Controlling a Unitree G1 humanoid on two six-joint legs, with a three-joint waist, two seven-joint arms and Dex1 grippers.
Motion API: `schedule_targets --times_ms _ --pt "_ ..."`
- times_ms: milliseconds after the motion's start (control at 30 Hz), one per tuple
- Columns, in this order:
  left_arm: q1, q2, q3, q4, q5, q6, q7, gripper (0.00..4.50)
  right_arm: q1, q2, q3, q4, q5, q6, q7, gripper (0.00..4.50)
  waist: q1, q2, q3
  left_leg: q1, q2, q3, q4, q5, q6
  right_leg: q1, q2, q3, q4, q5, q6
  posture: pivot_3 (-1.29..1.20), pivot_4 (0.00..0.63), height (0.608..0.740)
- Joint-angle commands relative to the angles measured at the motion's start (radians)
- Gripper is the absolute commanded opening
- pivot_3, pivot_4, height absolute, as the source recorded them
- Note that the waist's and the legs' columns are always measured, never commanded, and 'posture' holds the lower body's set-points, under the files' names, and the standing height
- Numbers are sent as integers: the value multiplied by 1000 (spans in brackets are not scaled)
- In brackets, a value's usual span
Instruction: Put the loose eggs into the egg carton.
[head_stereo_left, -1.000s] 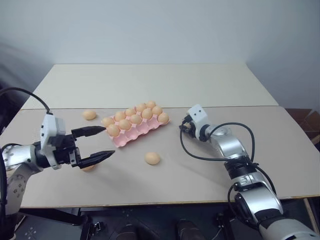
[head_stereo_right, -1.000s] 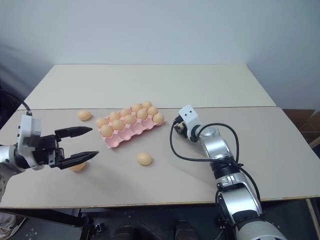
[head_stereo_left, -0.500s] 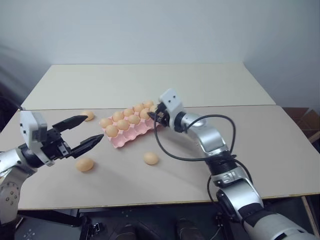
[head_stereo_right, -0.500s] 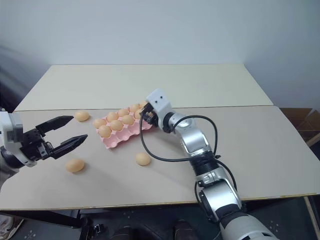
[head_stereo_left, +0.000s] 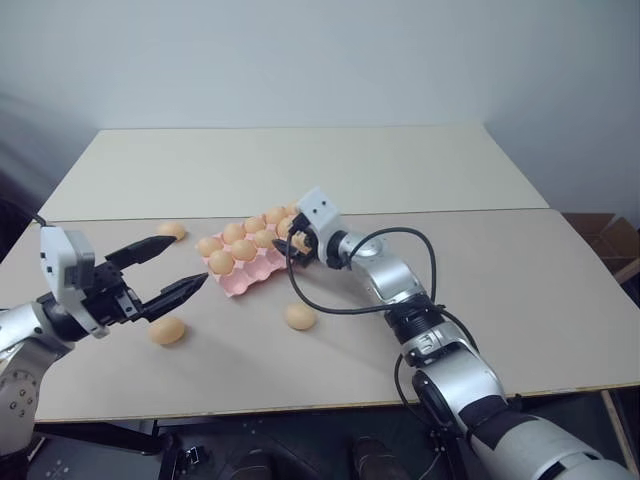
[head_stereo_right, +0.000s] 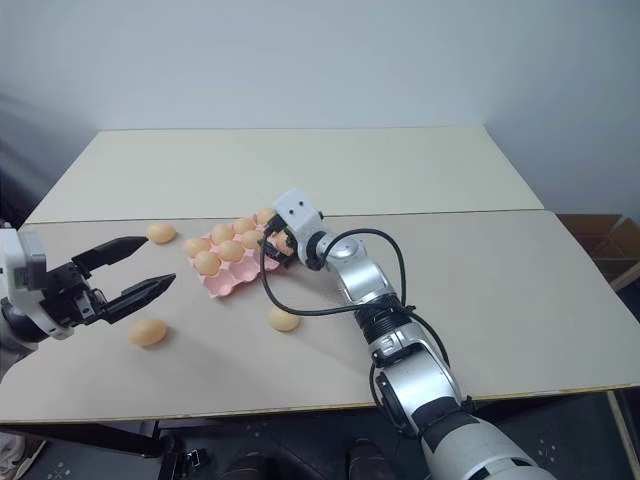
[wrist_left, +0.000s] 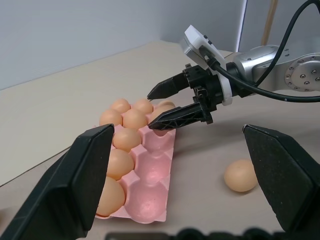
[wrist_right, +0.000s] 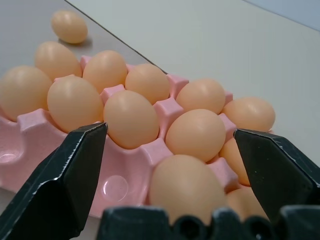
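The pink egg carton lies left of the table's middle, with eggs in several cups and the left part of its near row of cups bare. My right gripper is open at the carton's right end, its fingers standing either side of an egg that rests in a cup. Three loose eggs lie on the table. One egg sits in front of the carton, one at the near left, and one beyond the carton's left end. My left gripper hovers open and empty left of the carton, above the near-left egg.
Two beige tabletops meet along a seam running behind the carton. A black cable loops off my right wrist above the table. A cardboard box stands off the table's right side.
My right gripper has swung left from the table's middle to the carton's right end and has opened over a cup. My left gripper has stayed open.
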Motion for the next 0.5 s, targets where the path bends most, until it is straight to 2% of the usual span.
schedule_targets --times_ms 33,200,333,500 --pt "2 19 33 -27 -14 -8 -6 4500 26 -32 -41 -159 32 -4 23 4485 1 0 0 0 0 0 0 0 0 0 0 0 0 0 0 0 150 740" --pt "9 35 33 -8 -7 -8 -36 4500 149 -144 -70 -448 120 82 155 4485 5 0 0 -1 0 0 -1 0 0 0 0 -1 -1 0 0 0 150 740" --pt "69 77 52 28 14 -26 -134 4500 319 -375 -138 -745 298 181 396 4485 12 0 0 -1 0 -1 -1 0 0 0 0 -1 -3 0 0 0 150 740" --pt "112 117 78 75 44 -53 -206 4500 484 -595 -243 -880 448 166 606 4485 16 -1 1 0 0 0 -2 0 0 1 0 -2 -4 0 0 0 150 740"
